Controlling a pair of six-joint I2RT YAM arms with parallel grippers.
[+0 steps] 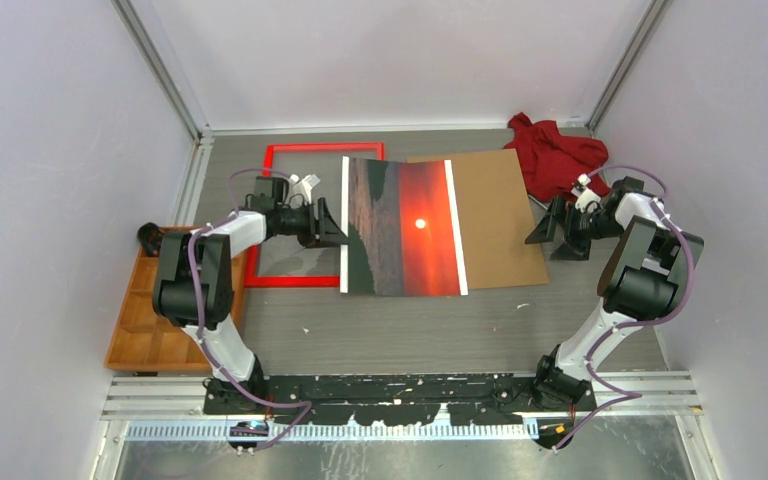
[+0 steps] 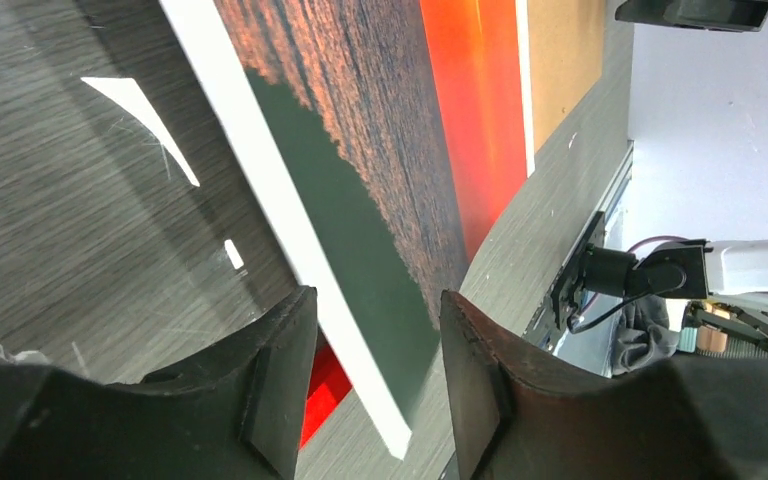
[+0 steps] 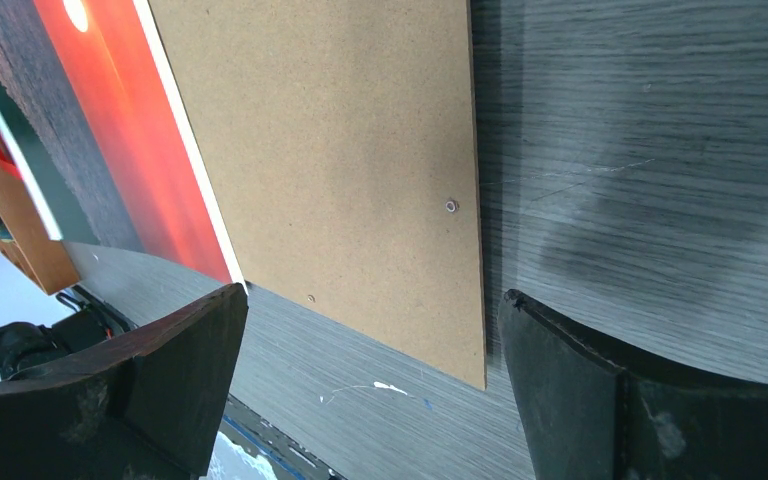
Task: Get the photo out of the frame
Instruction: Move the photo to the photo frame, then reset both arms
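The photo (image 1: 410,225), a sunset print with white strips on two edges, lies flat, its left part over the right side of the red frame (image 1: 290,281) and its right part over the brown backing board (image 1: 500,215). My left gripper (image 1: 338,225) is open at the photo's left edge. In the left wrist view (image 2: 375,300) the photo's white strip (image 2: 290,240) and near corner show between the spread jaws, with a bit of the frame (image 2: 325,385) beneath. My right gripper (image 1: 538,225) is open and empty just right of the board. In the right wrist view (image 3: 372,300) it hovers over the board's near corner (image 3: 340,150).
A red cloth (image 1: 560,155) lies crumpled at the back right, behind the right arm. A wooden compartment tray (image 1: 145,320) sits at the left edge beside the left arm. Glass inside the frame (image 2: 80,200) shows reflections. Grey walls close in the table.
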